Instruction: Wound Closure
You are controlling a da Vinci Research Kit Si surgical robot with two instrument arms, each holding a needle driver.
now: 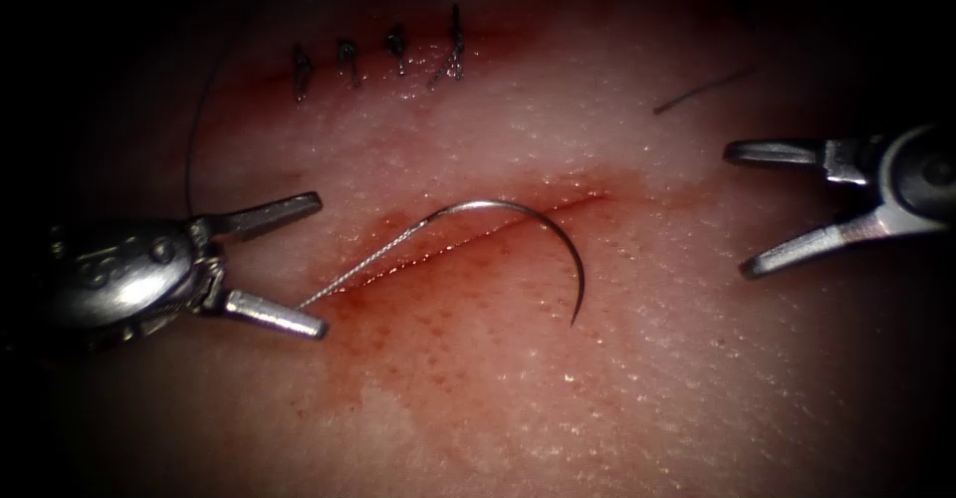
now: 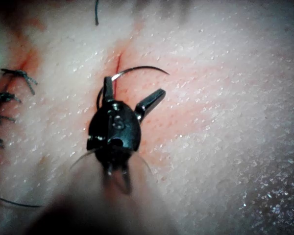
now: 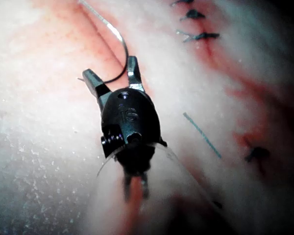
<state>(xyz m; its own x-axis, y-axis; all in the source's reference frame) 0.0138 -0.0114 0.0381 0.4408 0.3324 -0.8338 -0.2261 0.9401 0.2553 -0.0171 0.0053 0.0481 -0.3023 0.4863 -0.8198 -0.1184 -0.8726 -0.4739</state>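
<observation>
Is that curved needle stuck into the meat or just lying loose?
Loose: the needle lies on the tissue across the cut, its whole curve visible.

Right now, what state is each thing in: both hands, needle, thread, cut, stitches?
Left hand: open, holding nothing.
Right hand: open, holding nothing.
Needle: lying free on the tissue, across the cut.
Thread: attached to the needle, trailing left.
Cut: open, unstitched.
Stitches: four, tied, on another cut.
Cut end of thread: loose.
</observation>
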